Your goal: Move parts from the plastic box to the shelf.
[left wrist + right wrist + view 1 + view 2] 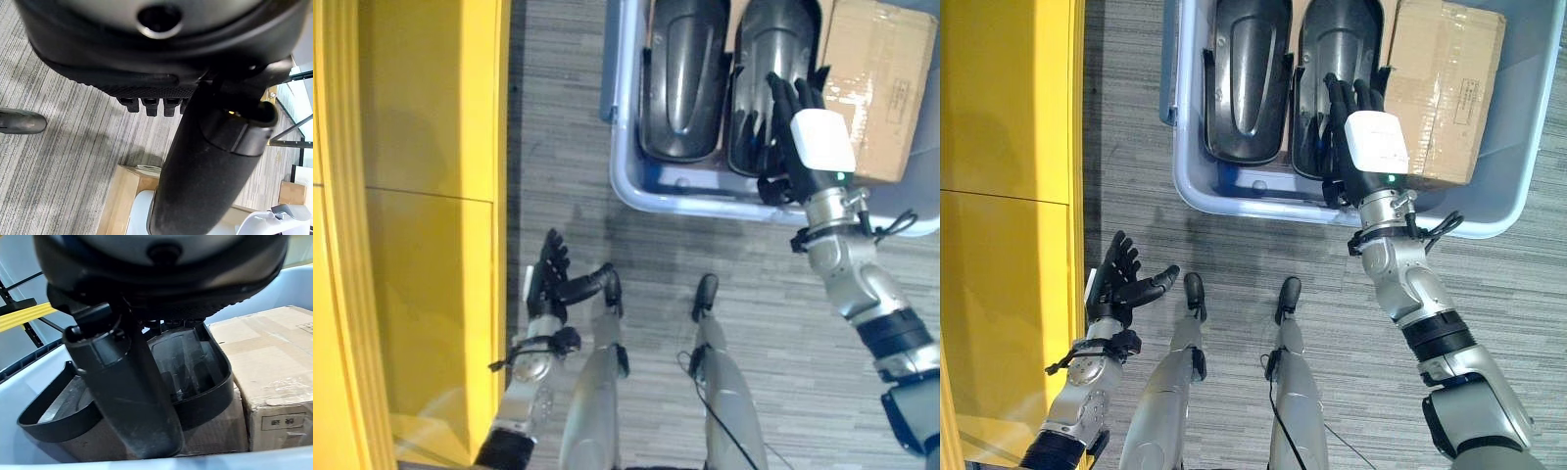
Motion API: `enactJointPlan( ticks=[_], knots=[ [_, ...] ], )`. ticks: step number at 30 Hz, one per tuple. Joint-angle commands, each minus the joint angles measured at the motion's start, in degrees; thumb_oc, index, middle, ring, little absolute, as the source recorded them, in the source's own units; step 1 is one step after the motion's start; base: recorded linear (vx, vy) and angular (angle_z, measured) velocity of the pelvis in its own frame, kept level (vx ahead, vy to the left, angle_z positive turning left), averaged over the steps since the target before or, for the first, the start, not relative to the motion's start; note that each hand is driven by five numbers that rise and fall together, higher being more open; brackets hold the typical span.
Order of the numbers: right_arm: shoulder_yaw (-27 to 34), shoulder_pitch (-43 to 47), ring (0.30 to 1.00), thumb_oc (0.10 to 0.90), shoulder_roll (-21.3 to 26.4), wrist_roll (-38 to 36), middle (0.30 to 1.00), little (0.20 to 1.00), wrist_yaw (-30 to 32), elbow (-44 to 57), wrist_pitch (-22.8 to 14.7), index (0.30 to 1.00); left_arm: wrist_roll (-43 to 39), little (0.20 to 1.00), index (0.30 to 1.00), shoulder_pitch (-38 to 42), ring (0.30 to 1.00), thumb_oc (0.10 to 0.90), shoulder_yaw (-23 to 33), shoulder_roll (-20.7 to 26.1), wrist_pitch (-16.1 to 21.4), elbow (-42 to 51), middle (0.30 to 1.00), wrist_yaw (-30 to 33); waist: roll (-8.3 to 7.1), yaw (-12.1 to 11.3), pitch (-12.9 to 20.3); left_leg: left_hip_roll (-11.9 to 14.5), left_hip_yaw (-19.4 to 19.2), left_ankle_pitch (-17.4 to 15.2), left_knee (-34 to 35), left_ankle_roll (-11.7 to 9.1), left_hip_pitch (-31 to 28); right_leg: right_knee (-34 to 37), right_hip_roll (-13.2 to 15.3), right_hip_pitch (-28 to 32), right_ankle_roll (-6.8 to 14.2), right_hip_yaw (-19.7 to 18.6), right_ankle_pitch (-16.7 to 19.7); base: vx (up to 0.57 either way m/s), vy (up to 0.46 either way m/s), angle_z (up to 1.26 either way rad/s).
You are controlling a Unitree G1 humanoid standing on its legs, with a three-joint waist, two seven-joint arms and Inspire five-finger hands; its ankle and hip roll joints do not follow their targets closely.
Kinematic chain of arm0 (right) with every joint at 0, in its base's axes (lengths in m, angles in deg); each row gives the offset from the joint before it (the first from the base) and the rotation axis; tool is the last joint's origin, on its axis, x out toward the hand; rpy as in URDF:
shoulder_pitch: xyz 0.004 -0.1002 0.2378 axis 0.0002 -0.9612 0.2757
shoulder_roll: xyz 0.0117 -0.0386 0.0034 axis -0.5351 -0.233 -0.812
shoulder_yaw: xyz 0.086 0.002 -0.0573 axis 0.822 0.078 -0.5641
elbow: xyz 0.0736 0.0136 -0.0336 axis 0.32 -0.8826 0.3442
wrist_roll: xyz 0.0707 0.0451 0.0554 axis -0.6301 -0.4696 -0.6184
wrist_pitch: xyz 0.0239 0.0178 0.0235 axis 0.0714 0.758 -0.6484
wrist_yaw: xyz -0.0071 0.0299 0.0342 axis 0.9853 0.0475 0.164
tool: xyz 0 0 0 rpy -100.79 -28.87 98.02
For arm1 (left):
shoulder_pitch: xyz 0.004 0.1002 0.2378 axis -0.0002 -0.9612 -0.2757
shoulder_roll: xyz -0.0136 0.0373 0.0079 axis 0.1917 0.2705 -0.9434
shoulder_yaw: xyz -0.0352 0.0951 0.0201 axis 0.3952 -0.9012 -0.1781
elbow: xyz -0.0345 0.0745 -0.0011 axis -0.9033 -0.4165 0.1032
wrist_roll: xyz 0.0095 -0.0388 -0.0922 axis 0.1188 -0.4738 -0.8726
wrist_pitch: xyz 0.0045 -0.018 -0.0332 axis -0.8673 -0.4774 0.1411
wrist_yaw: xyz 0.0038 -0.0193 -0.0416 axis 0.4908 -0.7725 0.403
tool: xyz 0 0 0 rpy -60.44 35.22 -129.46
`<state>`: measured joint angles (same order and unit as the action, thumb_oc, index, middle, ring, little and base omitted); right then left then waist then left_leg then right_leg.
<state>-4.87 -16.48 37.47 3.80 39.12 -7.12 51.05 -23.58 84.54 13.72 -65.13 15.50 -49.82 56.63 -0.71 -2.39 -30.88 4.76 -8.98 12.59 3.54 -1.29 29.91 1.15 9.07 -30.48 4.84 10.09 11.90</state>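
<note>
Your right hand [1363, 147] hovers, fingers apart, over the right black part [1327, 59] in the plastic box [1197, 191]; left hand [1121, 284] fingers apart near the yellow shelf [1009, 196].

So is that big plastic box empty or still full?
Still full: the plastic box holds two black parts and a cardboard box.

Glossy black plastic parts [1247, 78]; matt cardboard box [1445, 88].
</note>
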Motion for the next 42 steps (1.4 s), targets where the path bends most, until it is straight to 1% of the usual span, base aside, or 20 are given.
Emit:
enactJointPlan(
  ticks=[1, 8, 12, 13, 14, 17, 21, 24, 25, 26, 31, 38, 42],
  knots=[
    [1.7, 5.7, 1.0, 0.9, 1.5, -2.5, 1.0, 1.0, 4.1, -0.6, -0.4, 1.0, 0.2, 1.0, 1.0, -1.0, 1.0, 0.9, 0.9, 1.8, 4.7, 3.9, 1.0, 0.5, -0.85, -0.6, 1.1, 1.7, 2.5, -3.4, -2.0, -3.4, -2.7, -6.2, 4.2, 1.8, 4.5, 0.5, -3.0, 0.0, 0.0, 0.0],
    [1.0, 6.8, 1.0, 0.9, 0.2, -4.9, 1.0, 1.0, 5.4, -6.6, 0.3, 1.0, 0.1, 1.0, 1.0, -0.9, 1.0, 0.9, 0.3, 2.0, 5.1, 4.1, 1.0, 0.6, -0.36, -0.9, 1.1, 1.5, 2.6, -4.0, -3.5, -3.2, -1.0, -7.6, 4.3, 0.4, 4.3, 0.5, -3.5, 0.0, 0.0, 0.0],
    [-0.6, 9.4, 1.0, 0.9, 0.1, -5.7, 1.0, 1.0, 5.9, -10.8, 0.7, 1.0, -0.2, 1.0, 1.0, -0.6, 1.0, 0.9, -0.4, 2.6, 5.6, 4.3, 1.0, 0.8, 0.12, -1.1, 1.1, 1.3, 3.6, -6.4, -9.4, -2.7, 3.5, -12.6, 4.4, -3.7, 3.5, -0.1, -5.6, -0.02, -0.004, 0.04],
    [-1.7, 10.8, 1.0, 0.9, 0.3, -5.5, 1.0, 1.0, 5.6, -12.1, 1.0, 1.0, -0.4, 1.0, 1.0, -0.5, 1.0, 0.9, -0.5, 2.9, 5.6, 4.4, 1.0, 1.0, 0.35, -1.1, 1.1, 1.3, 4.3, -7.5, -12.2, -2.5, 6.2, -15.5, 4.4, -6.2, 3.1, -0.3, -6.6, -0.04, -0.003, 0.15],
    [-1.7, 10.9, 1.0, 0.9, 0.3, -5.5, 1.0, 1.0, 5.6, -12.2, 1.0, 1.0, -0.4, 1.0, 1.0, -0.5, 1.0, 0.9, -0.4, 2.9, 5.6, 4.4, 1.0, 1.0, 0.36, -1.1, 1.1, 1.3, 4.3, -7.6, -12.4, -2.5, 6.4, -15.7, 4.4, -6.4, 3.1, -0.3, -6.7, -0.05, -0.006, 0.16],
    [-2.6, 12.4, 1.0, 0.9, 0.3, -4.8, 1.0, 1.0, 5.6, -13.1, 1.3, 1.0, -0.5, 1.0, 1.0, -0.3, 1.0, 0.9, -0.6, 3.2, 5.7, 4.8, 1.0, 1.2, 0.69, -1.2, 1.1, 1.2, 5.1, -8.6, -15.6, -2.3, 9.9, -18.7, 4.5, -9.2, 2.8, -0.4, -7.6, -0.03, -0.01, 0.12],
    [-4.0, 13.9, 1.0, 0.9, -0.6, -4.2, 1.0, 1.0, 5.7, -14.8, 1.8, 1.0, -0.7, 1.0, 1.0, -0.1, 1.0, 0.9, -1.4, 3.3, 5.5, 5.2, 1.0, 1.3, 1.25, -1.6, 1.1, 1.0, 5.5, -9.0, -17.3, -2.2, 11.9, -20.7, 4.8, -11.1, 2.5, -0.3, -8.3, -0.03, 0.004, 0.09],
    [-4.2, 14.2, 1.0, 0.9, -0.9, -4.3, 1.0, 1.0, 5.9, -15.7, 2.1, 1.0, -0.9, 1.0, 1.0, -0.1, 1.0, 0.9, -1.5, 3.5, 5.5, 5.3, 1.0, 1.4, 1.45, -1.7, 1.1, 0.9, 5.5, -8.9, -17.3, -2.2, 12.1, -21.1, 4.7, -11.5, 2.5, -0.3, -8.4, -0.01, 0.001, 0.04],
    [-4.9, 14.8, 0.426, 0.49, -1.4, -4.4, 0.426, 0.426, 5.7, -17.2, 2.2, 0.426, -1.0, 1.0, 1.0, 0.1, 1.0, 0.9, -1.7, 3.6, 5.5, 5.1, 1.0, 1.4, 1.59, -1.9, 1.1, 1.0, 5.6, -8.8, -17.3, -2.2, 12.2, -21.2, 4.8, -11.7, 2.3, -0.2, -8.5, -0.02, -0.003, 0.07],
    [-4.9, 14.8, 0.3, 0.4, -1.4, -4.4, 0.3, 0.3, 5.7, -17.3, 2.1, 0.3, -1.0, 1.0, 1.0, 0.1, 1.0, 0.9, -1.7, 3.6, 5.5, 5.1, 1.0, 1.4, 1.6, -1.9, 1.1, 1.0, 5.6, -8.8, -17.3, -2.2, 12.2, -21.2, 4.8, -11.7, 2.3, -0.2, -8.5, -0.01, 0.001, 0.04],
    [-4.9, 14.3, 0.3, 0.4, -1.7, -5.0, 0.3, 0.3, 5.9, -17.6, 2.2, 0.3, -1.1, 1.0, 1.0, 0.2, 1.0, 0.9, -1.8, 3.6, 5.5, 4.8, 1.0, 1.5, 1.66, -2.1, 1.1, 0.9, 5.7, -8.4, -16.4, -2.3, 11.4, -21.2, 4.7, -11.4, 2.3, 0.0, -8.4, 0.0, 0.0, 0.0],
    [-4.5, 12.5, 0.3, 0.4, -1.2, -4.2, 0.3, 0.3, 6.1, -16.7, 2.2, 0.3, -1.4, 1.0, 1.0, 0.2, 1.0, 0.9, -2.2, 3.4, 5.5, 4.5, 1.0, 1.1, 1.53, -2.0, 1.1, 0.9, 5.3, -7.9, -14.7, -2.5, 9.3, -20.0, 4.7, -9.6, 2.5, 0.2, -8.1, 0.0, 0.0, 0.0],
    [-3.4, 9.8, 0.3, 0.4, -0.2, -2.6, 0.3, 0.3, 6.0, -14.3, 2.2, 0.3, -1.2, 1.0, 1.0, 0.2, 1.0, 0.9, -2.4, 2.9, 5.4, 4.0, 1.0, 0.8, 1.37, -1.8, 1.1, 0.9, 5.0, -6.9, -12.4, -2.6, 6.4, -18.0, 4.7, -7.1, 2.7, 0.6, -7.4, 0.0, 0.002, -0.01]
  ],
)
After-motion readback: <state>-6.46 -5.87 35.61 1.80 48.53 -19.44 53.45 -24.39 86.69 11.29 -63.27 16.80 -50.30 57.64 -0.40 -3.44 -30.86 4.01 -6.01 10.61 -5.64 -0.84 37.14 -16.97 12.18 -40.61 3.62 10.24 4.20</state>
